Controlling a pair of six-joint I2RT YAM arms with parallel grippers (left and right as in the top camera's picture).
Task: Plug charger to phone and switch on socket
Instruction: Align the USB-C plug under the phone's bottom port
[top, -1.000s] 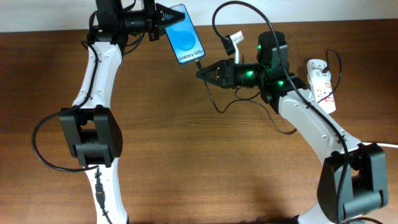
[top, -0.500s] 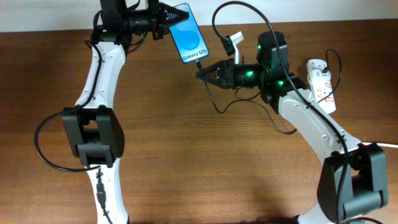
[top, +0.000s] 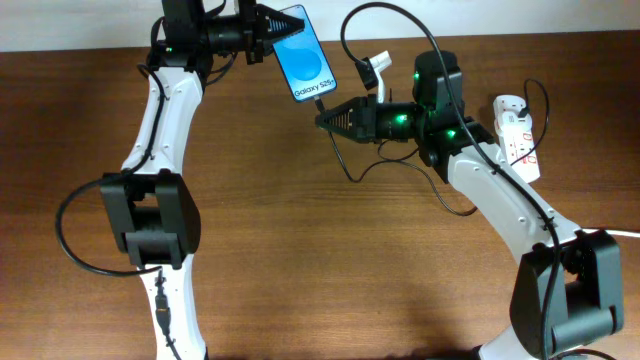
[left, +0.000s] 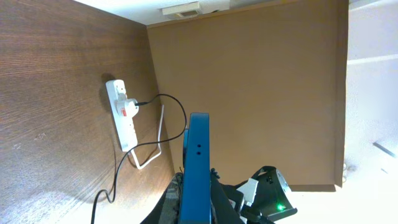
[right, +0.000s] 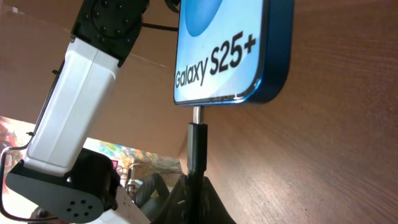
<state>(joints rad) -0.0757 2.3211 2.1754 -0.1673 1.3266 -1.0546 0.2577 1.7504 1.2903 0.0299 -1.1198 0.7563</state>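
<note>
My left gripper (top: 272, 22) is shut on the phone (top: 305, 62), a blue-screened slab reading "Galaxy S25+", held above the table at the back. In the left wrist view the phone (left: 197, 168) shows edge-on between my left gripper's jaws (left: 196, 208). My right gripper (top: 325, 118) is shut on the charger's black plug (right: 197, 146); its metal tip (right: 196, 114) meets the phone's bottom edge (right: 231, 56). The thin black charger cable (top: 352, 170) loops back to the white socket (top: 517, 135) at the right, seen also in the left wrist view (left: 122, 115).
A thick white cord (left: 154, 149) runs from the socket along the wall edge. A white adapter (top: 375, 66) sits behind the right arm. The brown wooden table (top: 330, 260) spreads in front of both arms.
One second ago the phone was in nearly the same place; the left gripper has moved it only a touch to the right, keeping its bottom edge at the plug tip. The right arm has stayed still.
</note>
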